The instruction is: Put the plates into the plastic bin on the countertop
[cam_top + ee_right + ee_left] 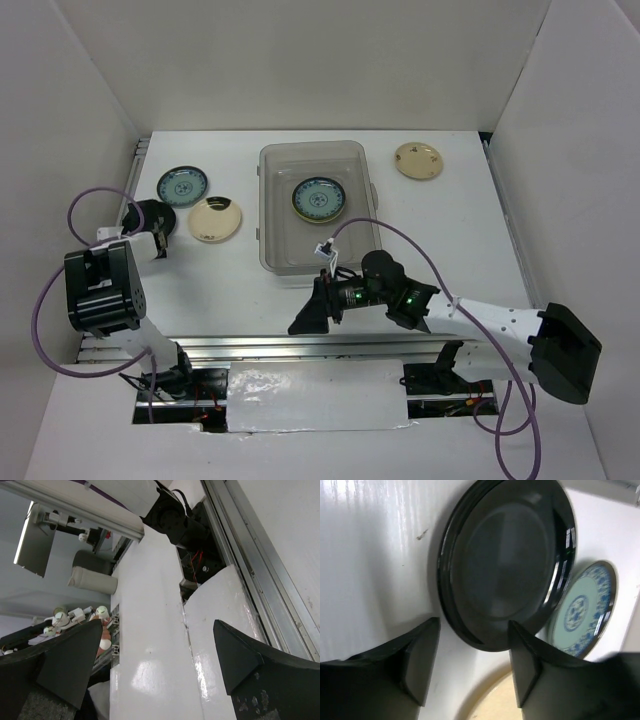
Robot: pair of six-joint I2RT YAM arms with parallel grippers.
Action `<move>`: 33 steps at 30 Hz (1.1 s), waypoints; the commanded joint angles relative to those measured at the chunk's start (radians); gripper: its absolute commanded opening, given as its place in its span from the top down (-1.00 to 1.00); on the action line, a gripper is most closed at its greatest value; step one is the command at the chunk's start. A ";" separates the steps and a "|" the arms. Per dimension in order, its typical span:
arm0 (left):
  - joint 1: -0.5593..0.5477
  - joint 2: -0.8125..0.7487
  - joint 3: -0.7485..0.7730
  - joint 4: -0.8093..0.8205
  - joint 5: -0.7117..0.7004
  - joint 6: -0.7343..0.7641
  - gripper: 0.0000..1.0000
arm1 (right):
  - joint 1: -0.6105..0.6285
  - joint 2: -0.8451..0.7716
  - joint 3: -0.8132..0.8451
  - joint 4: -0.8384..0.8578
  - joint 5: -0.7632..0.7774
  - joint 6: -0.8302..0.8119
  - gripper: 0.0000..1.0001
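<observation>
The countertop (440, 260) is carrying the plastic bin (310, 148) at the upper middle of the overhead view. One blue-patterned plate (320, 200) is lying inside the bin, and four plates are waiting outside it. The likeliest trouble is sitting at the far left, where the black plate (505, 560) is lying close to the white wall (365, 555). Its rim looks thin and glossy, so as the fingers close they may skid off it or shove the plate toward the wall rather than grip it. The second blue plate (585, 610) and the cream plate with the dark mark (215, 218) are lying just beside it, so a loose sweep could nudge either. A plate held only by its rim may also droop and clip the bin's wall on the way over. The floral cream plate (418, 160) at the upper right is lying well apart from both arms. The left arm is reaching up along the left edge, and its left gripper (474, 630) is spread wide, straddling the black plate's near rim and clasping nothing. The right arm is lying folded across the lower middle, and its right gripper (157, 625) is parted and empty, pointing toward the metal rail (260, 575).
</observation>
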 commanded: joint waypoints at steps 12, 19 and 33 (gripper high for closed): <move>0.018 0.068 -0.043 -0.024 0.031 -0.082 0.77 | -0.011 -0.092 0.044 -0.062 0.077 -0.021 -1.00; 0.018 -0.191 -0.118 -0.143 0.021 -0.130 1.00 | -0.029 -0.129 0.044 -0.101 0.103 -0.031 -1.00; -0.244 -0.355 0.268 -0.151 0.321 0.429 1.00 | -0.275 -0.278 0.013 -0.320 0.218 -0.019 -1.00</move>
